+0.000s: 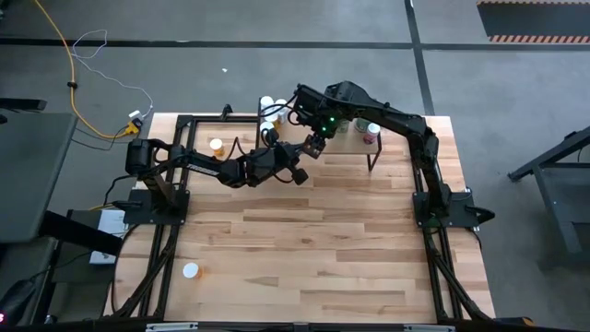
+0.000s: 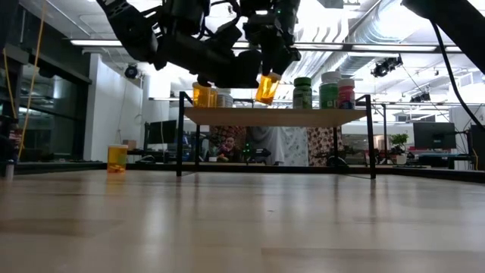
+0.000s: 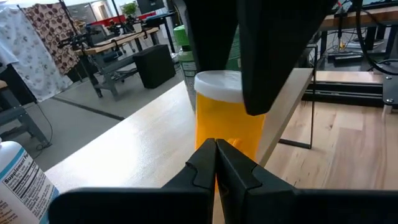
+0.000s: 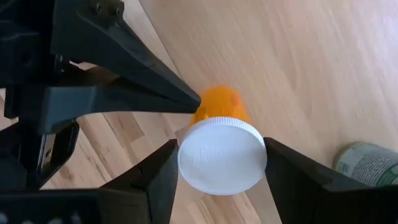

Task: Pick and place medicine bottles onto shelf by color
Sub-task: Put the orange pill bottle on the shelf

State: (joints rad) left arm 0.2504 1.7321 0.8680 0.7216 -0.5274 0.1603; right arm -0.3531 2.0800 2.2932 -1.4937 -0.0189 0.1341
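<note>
An orange medicine bottle (image 4: 217, 109) with a white cap hangs tilted over the shelf (image 2: 276, 116), my right gripper (image 4: 222, 163) shut on it. My left gripper (image 3: 215, 163) is shut, and its tips reach the bottle's orange body from the table's left. On the shelf stand an orange bottle (image 2: 201, 95) and white ones at one end. Two green ones (image 2: 302, 92) and a pinkish one (image 2: 346, 93) stand at the other end. Two more orange bottles (image 1: 216, 146) (image 1: 191, 271) stand on the table. My right gripper pinches the bottle's white cap (image 4: 186, 158) between its two fingers, coming from above and pointing steeply down. The bottle hangs below the fingers, tilted, its bottom (image 2: 263, 98) clear of the shelf board. My left gripper's shut fingertips (image 4: 193, 99) lie against the side of the orange body (image 4: 208, 106), reaching about level from the table's left.
A white labelled bottle (image 3: 22, 180) stands close beside my left gripper. The shelf's black legs (image 2: 179, 144) stand on the table's far part. The two arms crowd together at the shelf's left half (image 1: 295, 138). Bare tabletop (image 1: 313, 258) stretches to the near edge.
</note>
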